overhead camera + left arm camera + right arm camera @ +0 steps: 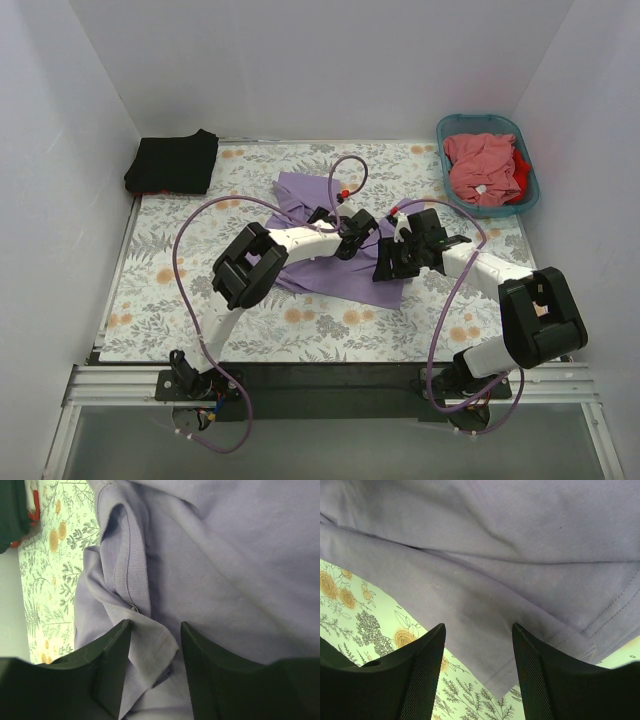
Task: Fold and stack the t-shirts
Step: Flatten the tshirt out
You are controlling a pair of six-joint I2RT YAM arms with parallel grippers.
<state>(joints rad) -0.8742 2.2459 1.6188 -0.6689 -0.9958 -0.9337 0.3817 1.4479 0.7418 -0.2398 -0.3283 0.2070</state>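
The lavender-purple t-shirt [310, 195] lies crumpled at the middle of the floral table. My left gripper [352, 240] is open above it; in the left wrist view [156, 630] its jaws straddle a raised hemmed fold of the shirt [150, 645] near the collar. My right gripper [392, 262] is open at the shirt's right lower edge; in the right wrist view [479, 630] its jaws straddle a hemmed corner of the shirt [505, 675]. A folded black t-shirt [173, 161] lies at the back left. Salmon-pink [482, 166] and red [520, 166] shirts lie in the basket.
A teal plastic basket [530, 200] stands at the back right. White walls enclose the table on three sides. Purple cables loop over both arms. The floral table cover [170, 290] shows bare at the front left and front right.
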